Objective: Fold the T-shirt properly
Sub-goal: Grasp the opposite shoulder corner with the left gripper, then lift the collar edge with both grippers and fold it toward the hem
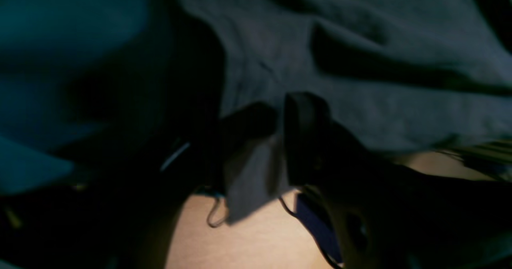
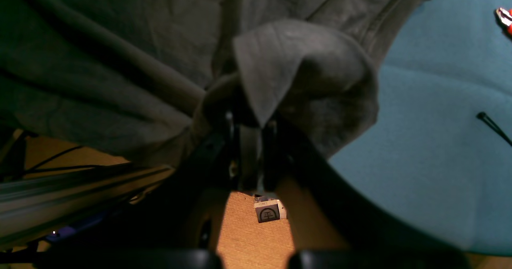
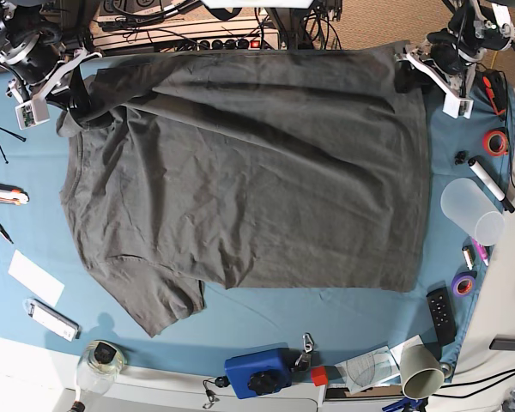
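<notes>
Base view, near edge first: a blue box (image 3: 257, 372) sits at 6 o'clock on the blue table cloth (image 3: 266, 322), with a paper cone (image 3: 421, 371) at 5 o'clock and a black remote (image 3: 440, 314) just beyond it. A glass jar (image 3: 97, 363) stands at 7 o'clock, a white card (image 3: 36, 276) lies at 8 o'clock.

The T-shirt (image 3: 249, 172) lies spread over the middle of the cloth, charcoal grey and wrinkled, 1 sleeve pointing toward 7 o'clock. A clear plastic cup (image 3: 472, 211) lies at 3 o'clock, close beside the garment's right edge.

At the far edge, 2 corners of the garment are raised. The right gripper (image 3: 79, 101), at 10 o'clock, is clamped on T-shirt fabric; the right wrist view confirms a fold of cloth (image 2: 280, 73) pinched between closed jaws. The left gripper (image 3: 405, 79), at 1 o'clock, meets the opposite far corner. In the left wrist view its jaws stand fairly wide with a strip of fabric (image 1: 252, 173) hanging between the fingers (image 1: 306, 133); whether that strip is actually gripped cannot be told, the picture being dark and blurred
</notes>
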{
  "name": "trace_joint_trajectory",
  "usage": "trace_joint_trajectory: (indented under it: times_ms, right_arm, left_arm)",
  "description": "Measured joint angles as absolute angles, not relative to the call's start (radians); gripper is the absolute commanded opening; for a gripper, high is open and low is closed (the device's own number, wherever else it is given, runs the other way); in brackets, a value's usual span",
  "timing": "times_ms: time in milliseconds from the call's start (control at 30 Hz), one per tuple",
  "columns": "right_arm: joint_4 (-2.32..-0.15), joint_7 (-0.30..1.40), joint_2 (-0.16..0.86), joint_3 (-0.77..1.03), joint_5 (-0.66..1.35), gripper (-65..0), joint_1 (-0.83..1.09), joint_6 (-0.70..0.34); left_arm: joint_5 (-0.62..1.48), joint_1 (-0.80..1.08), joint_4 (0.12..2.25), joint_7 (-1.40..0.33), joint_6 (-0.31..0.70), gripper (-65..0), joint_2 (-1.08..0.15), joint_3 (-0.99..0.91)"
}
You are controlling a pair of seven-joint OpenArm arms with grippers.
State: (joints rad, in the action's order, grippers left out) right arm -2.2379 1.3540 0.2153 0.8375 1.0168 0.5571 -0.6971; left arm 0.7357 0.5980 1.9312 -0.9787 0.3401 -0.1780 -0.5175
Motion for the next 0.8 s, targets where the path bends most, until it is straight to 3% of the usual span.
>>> trace_joint_trajectory:
  times_ms: [67,167,600,800]
  right_arm:
    - [-2.238,1.354,0.215,0.838,1.017,-65.0,0.557,-0.697]
    - [-2.238,1.354,0.215,0.838,1.017,-65.0,0.557,-0.697]
    - [-2.238,1.301,0.215,0.838,0.965,-65.0,0.537,-0.697]
    - [-2.238,1.282,0.213,0.838,0.935,-65.0,0.498,-0.697]
  left_arm:
    - [0.750,0.598,1.931,-1.002,0.337,-48.7,-0.178,-0.517]
    - [0.772,0.598,1.929,-1.050,0.337,-64.7,-0.178,-0.517]
    - [0.743,0.608,2.005,-1.126,0.331,-65.0,-0.173,-0.516]
    - [0.672,0.588,2.089,-1.085,0.332,-65.0,-0.172,-0.552]
